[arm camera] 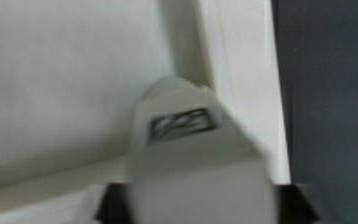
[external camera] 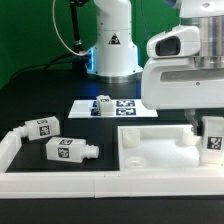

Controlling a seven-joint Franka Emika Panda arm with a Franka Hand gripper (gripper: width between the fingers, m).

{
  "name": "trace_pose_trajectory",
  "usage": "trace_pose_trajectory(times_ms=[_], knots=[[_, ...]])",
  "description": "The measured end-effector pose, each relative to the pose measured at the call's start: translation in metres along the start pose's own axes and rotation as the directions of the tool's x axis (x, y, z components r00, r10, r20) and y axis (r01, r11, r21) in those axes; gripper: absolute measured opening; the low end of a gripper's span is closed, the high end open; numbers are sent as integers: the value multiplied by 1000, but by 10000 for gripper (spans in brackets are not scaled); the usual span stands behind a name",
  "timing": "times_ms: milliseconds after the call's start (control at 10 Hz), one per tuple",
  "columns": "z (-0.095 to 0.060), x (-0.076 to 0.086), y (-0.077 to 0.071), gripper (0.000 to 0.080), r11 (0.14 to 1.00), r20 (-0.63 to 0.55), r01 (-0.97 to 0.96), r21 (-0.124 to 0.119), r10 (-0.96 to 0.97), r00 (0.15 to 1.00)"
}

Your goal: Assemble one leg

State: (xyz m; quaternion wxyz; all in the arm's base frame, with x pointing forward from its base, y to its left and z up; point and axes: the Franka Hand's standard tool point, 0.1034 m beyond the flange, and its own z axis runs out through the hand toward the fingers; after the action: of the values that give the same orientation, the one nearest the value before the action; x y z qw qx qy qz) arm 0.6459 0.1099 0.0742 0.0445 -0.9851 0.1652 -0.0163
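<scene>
The gripper point(external camera: 212, 128) grips a leg point(external camera: 213, 139) upright, long axis vertical, hanging directly beneath it over the tray's point(external camera: 150, 160) corner on the exterior view's right. Two spare legs point(external camera: 68, 150) lie close together, leftward.

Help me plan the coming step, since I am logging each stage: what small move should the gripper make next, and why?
Probably turn the leg about its upright axis to screw it in. The gripper holds it upright at the corner of the square tray-like piece on the exterior view's right. The wrist view shows the leg close to the raised rim; whether it is seated is not visible.
</scene>
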Motion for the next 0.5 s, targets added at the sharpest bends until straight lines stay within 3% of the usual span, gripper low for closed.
trace_pose_trajectory(times_ms=[300,500], knots=[[1,0,4,287,957,-1,-290,-2,290,957],[1,0,5,287,772,18,-635,11,635,772]])
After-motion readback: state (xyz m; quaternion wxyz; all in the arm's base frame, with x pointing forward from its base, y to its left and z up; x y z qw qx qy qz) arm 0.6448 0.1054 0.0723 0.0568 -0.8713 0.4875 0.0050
